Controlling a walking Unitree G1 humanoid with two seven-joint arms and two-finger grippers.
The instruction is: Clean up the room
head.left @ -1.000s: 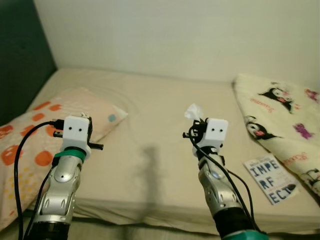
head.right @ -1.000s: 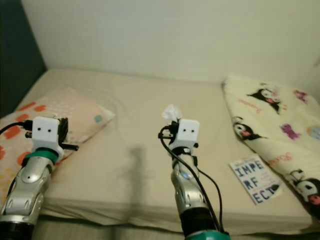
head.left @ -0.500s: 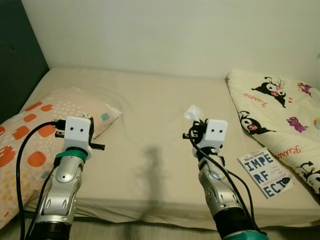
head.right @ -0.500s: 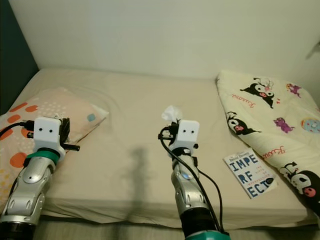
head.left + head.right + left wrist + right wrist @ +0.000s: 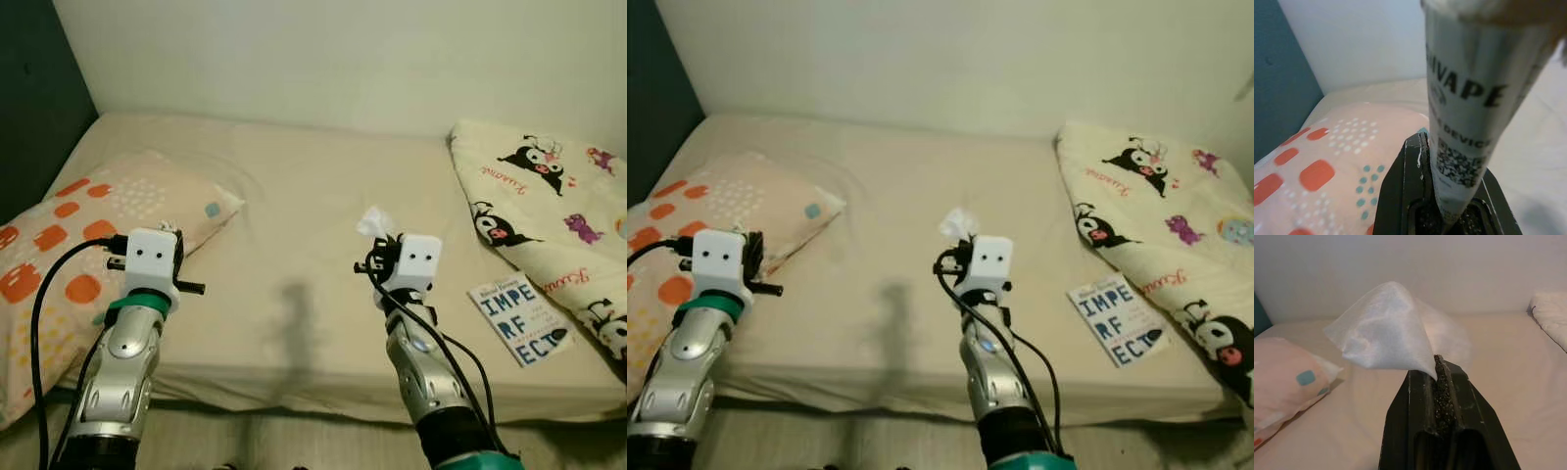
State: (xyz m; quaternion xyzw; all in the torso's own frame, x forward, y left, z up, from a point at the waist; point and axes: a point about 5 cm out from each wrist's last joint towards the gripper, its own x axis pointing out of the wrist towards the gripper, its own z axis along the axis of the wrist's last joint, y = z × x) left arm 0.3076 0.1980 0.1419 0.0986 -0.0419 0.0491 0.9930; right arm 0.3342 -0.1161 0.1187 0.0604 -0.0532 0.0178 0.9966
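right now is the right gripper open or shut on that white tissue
Shut. In the right wrist view the right gripper has its two black fingers pressed together, pinching a corner of the white tissue.

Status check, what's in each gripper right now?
Left gripper clamps a printed grey paper wrapper. Right gripper pinches a crumpled white tissue. Both raised over beige bed; white book lies there.

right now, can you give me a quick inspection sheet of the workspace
surface: beige bed sheet, lightly wrinkled.
job's things: white tissue pinched in the right gripper; printed packet clamped in the left gripper.
clutter: book lying near the bed's front edge, by the cartoon blanket; spotted pillow on the left.
grippers: both raised over the bed's near edge, both shut.
cables: black cable looping off the left wrist.
surroundings: pale wall, dark headboard.
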